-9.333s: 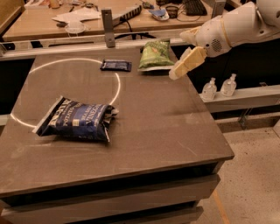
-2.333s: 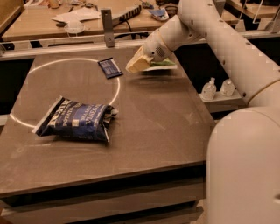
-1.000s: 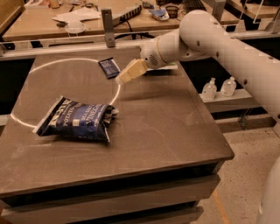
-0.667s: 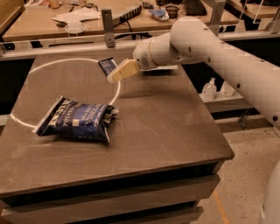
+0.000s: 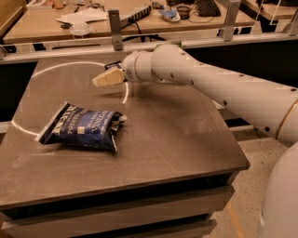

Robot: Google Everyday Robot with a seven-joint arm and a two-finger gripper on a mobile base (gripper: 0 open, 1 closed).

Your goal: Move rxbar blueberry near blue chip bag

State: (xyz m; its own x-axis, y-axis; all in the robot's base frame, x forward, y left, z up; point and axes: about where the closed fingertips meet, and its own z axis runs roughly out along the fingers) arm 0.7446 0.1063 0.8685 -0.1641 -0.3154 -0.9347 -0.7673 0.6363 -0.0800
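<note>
The blue chip bag (image 5: pixel 84 126) lies flat on the left half of the dark table (image 5: pixel 177 139), crinkled, with white lettering. My gripper (image 5: pixel 106 78) reaches in from the right and hangs low over the table's far left part, behind the chip bag and apart from it. The rxbar blueberry is almost wholly hidden behind the gripper; only a small dark corner (image 5: pixel 111 66) shows just above it. I cannot see whether the gripper touches the bar.
A white ring of light (image 5: pixel 126 93) runs across the tabletop. A metal post (image 5: pixel 114 28) stands behind the table's far edge. A desk (image 5: pixel 46 23) with papers and a keyboard (image 5: pixel 207 7) lies beyond. My arm (image 5: pixel 209 83) spans the table's far right.
My gripper has moved left along the far side of the table, from beside the green chip bag to over the rxbar, which it now covers. The blue chip bag has not moved.
</note>
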